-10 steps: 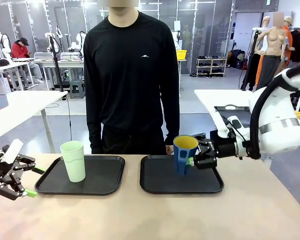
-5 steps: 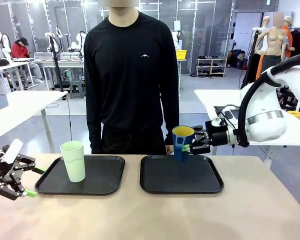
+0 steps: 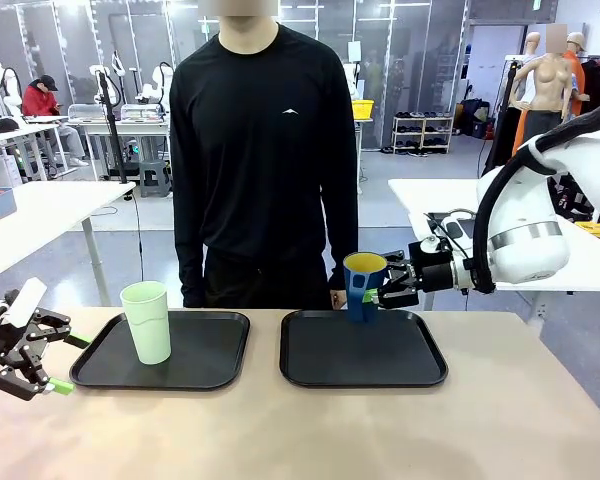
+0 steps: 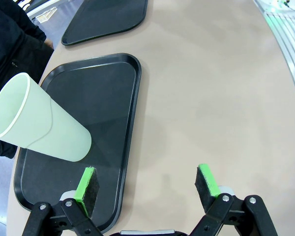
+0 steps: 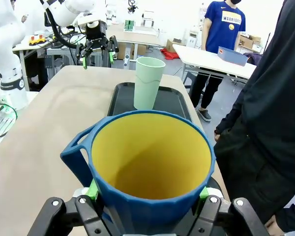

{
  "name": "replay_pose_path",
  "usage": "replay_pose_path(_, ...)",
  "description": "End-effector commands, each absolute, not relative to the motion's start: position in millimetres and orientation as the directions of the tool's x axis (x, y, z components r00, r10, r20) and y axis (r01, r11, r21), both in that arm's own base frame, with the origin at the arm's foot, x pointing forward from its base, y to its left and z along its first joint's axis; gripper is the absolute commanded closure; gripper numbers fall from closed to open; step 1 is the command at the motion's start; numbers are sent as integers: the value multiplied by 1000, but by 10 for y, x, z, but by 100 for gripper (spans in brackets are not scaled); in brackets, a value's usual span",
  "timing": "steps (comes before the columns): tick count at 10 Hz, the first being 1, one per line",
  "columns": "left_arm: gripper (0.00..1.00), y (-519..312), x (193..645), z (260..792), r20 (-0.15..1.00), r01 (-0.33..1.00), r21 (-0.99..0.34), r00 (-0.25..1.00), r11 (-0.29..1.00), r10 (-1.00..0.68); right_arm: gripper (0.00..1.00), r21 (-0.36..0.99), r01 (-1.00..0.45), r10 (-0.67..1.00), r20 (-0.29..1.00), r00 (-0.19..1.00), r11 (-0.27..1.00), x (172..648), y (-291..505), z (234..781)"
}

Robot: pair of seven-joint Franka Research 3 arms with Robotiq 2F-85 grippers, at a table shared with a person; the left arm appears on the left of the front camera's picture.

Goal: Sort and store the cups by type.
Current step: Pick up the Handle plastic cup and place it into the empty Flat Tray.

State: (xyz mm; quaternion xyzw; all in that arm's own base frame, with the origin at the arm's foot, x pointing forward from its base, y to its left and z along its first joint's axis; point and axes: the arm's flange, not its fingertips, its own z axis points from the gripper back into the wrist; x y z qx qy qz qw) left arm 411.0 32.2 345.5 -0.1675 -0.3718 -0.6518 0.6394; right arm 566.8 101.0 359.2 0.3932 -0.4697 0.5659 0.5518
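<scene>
Blue mug [image 3: 364, 286] now sits farther back than a sec ago, over far edge of right tray [image 3: 364, 350], right gripper [image 3: 383, 295] clenched on it. So mug's mid-carry, not stored yet. Mint tumbler [image 3: 147, 321] upright on left tray [image 3: 195, 358], well left of right tray; left gripper [image 3: 35, 358] released, idle.

We see our right arm [image 3: 525, 235] as a rounded white shell with a grey metallic band around one joint and a black cable looping along its outside. It ends in a black wrist section and a black two-finger right gripper [image 3: 383, 296] tipped with bright green pads. Our left gripper [image 3: 25, 355] is likewise black, built of linked bars joined by silver screws, its fingers [image 4: 86, 189] faced with green pads over black backing, and a white block sits above it. The person [image 3: 265, 150] across from us wears a black long-sleeved top with a small white mark on the chest
</scene>
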Motion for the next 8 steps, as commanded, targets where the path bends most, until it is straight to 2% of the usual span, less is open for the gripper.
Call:
replay_pose_path(1, 0, 311, 4112, 3451, 699, 957, 272, -125, 100, -704, 78, -97, -994, 249, 965, -82, 47, 5651, 1004, 3607)
replay_pose_path(2, 0, 311, 4112, 3451, 699, 957, 272, -125, 100, -704, 22, -98, -994, 255, 963, -82, 50, 5668, 1010, 3592)
replay_pose_path(8, 0, 311, 4112, 3451, 699, 957, 272, -125, 100, -704, 22, -90, -991, 210, 975, -67, 99, 6030, 927, 2697)
